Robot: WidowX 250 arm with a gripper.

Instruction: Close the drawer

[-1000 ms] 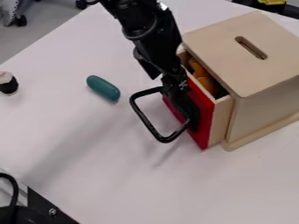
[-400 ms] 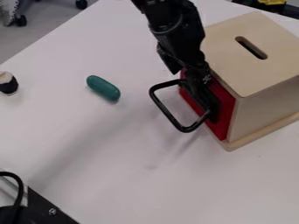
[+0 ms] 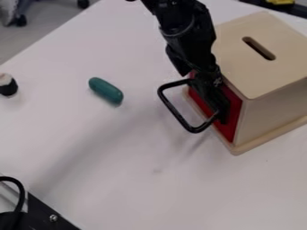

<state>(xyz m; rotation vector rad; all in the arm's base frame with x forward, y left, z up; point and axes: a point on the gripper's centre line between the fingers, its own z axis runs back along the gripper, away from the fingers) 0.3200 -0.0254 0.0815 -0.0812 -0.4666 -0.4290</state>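
In the camera view, my black arm comes in from the top edge and slants down toward the right of centre of the frame. At its lower end, my end effector is right in front of the red face of the drawer, hiding part of it; I cannot tell whether it is open or closed. A black looped bar juts from beside it toward the lower left, above the bench.

The drawer sits pushed in at the left-facing side of a pale wooden box, right of centre in the frame. The box has an oblong slot in its top and a thin wooden base under it.

Left of my end effector, well apart from it, a green rounded piece lies on the bench. At the left edge is a small black-and-white thing. A black cable curves in the lower left corner, near a dark part with a screw. Something yellow shows at the upper right.
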